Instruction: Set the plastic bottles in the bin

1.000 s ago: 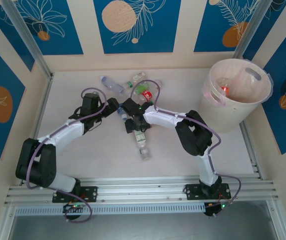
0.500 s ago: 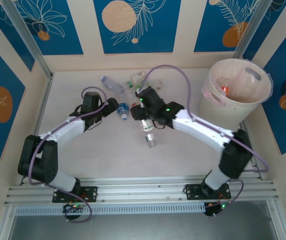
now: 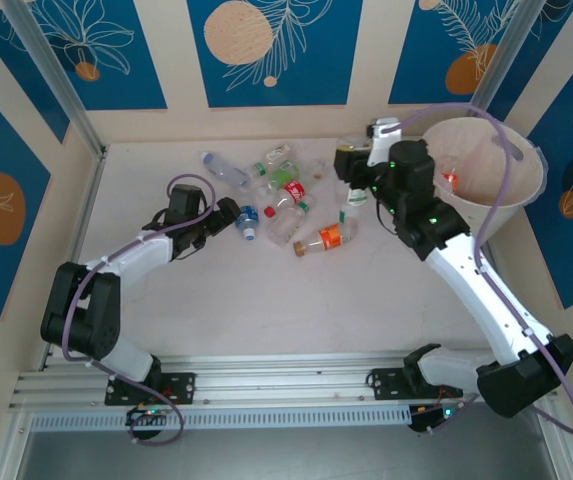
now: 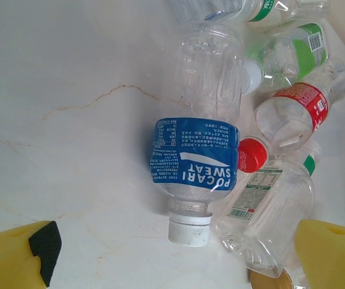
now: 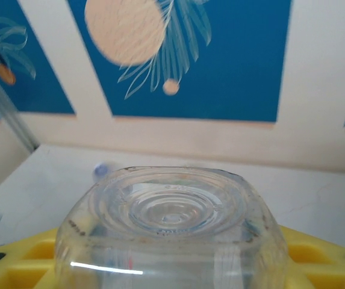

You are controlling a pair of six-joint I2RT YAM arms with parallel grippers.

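Note:
Several plastic bottles (image 3: pixel 284 192) lie in a loose heap at the table's middle back. My left gripper (image 3: pixel 234 218) stands open low beside the heap. A clear bottle with a blue label (image 4: pixel 193 158) lies on the table just beyond its yellow fingertips (image 4: pixel 17 259), white cap toward me, touching neither finger. My right gripper (image 3: pixel 351 160) is raised left of the pale pink-white bin (image 3: pixel 526 150) and is shut on a clear squarish bottle (image 5: pixel 172 223), whose base faces up. A bottle with red on it (image 3: pixel 451 180) lies inside the bin.
An orange-labelled bottle (image 3: pixel 326 240) lies at the heap's near right. A red-labelled bottle (image 4: pixel 295 111) and green-labelled ones (image 4: pixel 292 51) crowd right of the blue one. Blue patterned walls enclose the table on three sides. The bin stands in the far right corner.
My right arm has closed on a clear bottle at the heap, lifted it and swung right and back toward the bin. The left arm has stayed put, open.

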